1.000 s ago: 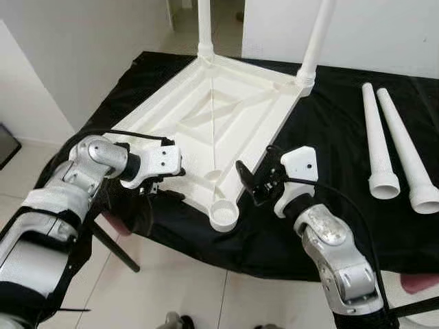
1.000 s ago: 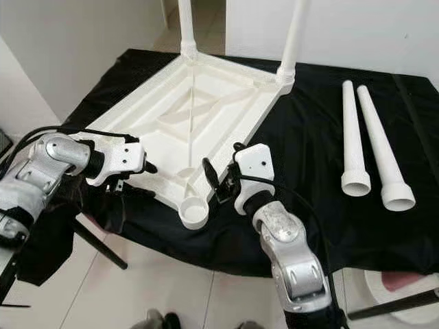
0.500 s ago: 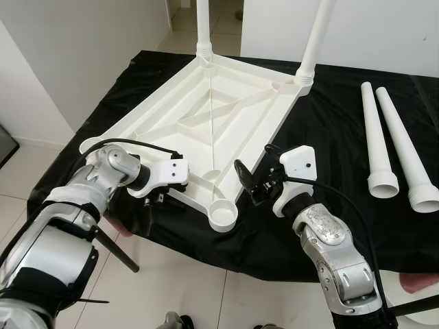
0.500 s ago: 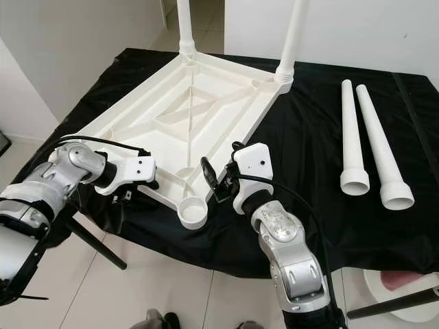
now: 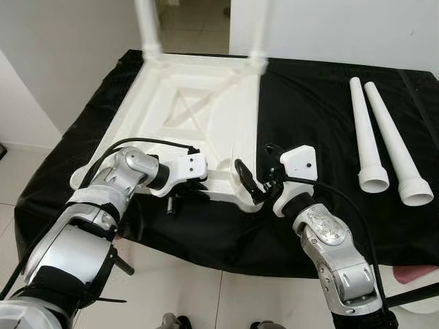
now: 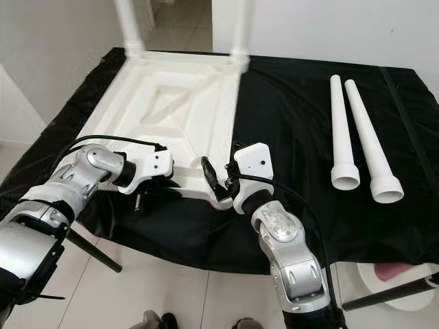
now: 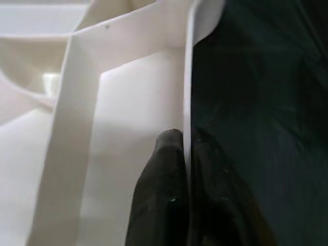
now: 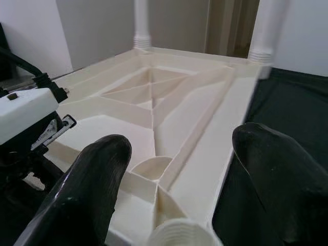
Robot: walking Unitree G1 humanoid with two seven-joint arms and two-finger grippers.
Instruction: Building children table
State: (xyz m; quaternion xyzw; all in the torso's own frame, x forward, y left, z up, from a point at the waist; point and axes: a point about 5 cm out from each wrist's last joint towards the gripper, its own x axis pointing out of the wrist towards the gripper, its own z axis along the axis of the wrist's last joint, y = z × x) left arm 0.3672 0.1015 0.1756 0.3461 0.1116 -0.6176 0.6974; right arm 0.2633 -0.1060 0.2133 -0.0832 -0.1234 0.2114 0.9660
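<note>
tabletop [image 5: 199,110] swung square since earlier | left tool [image 7: 187,154] pinches its near rim | right tool [image 5: 252,179] spread wide at corner

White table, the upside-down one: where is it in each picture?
Left eye view: table upper left of centre.
Right eye view: upper left again.
Left wrist view: its thin rim is pinched by the left end effector.
Right wrist view: straight ahead, beyond the open right end effector.
Shared landmark: the black cloth beneath it.
</note>
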